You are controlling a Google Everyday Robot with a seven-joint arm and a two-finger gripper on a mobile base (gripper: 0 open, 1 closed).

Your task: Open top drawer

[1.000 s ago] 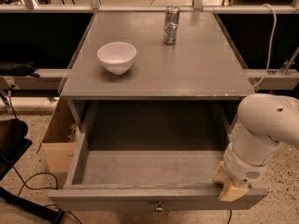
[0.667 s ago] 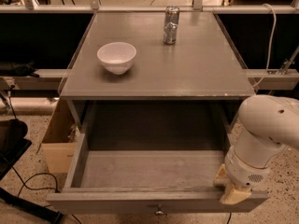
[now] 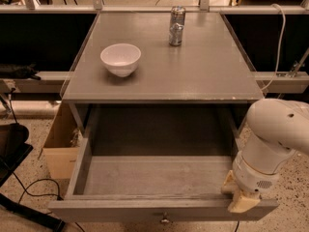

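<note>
The top drawer [image 3: 145, 178] stands pulled far out from under the grey cabinet top; its deep grey box shows empty. Its grey front [image 3: 120, 211] runs along the bottom edge of the view, with the small brass knob [image 3: 165, 220] at its centre. My gripper [image 3: 240, 197] is at the drawer's front right corner, at the end of the white arm [image 3: 273, 134], with its beige fingertips [image 3: 241, 203] resting on the top edge of the drawer front. The other two drawers are out of view.
A white bowl [image 3: 120, 59] and a silver can [image 3: 176, 25] stand on the cabinet top [image 3: 193, 76]. A cardboard box [image 3: 60, 144] sits left of the drawer. Black cables [image 3: 24, 209] lie on the speckled floor at the lower left.
The arm and gripper have stayed almost still at the drawer front. The drawer looks about as far out as before.
</note>
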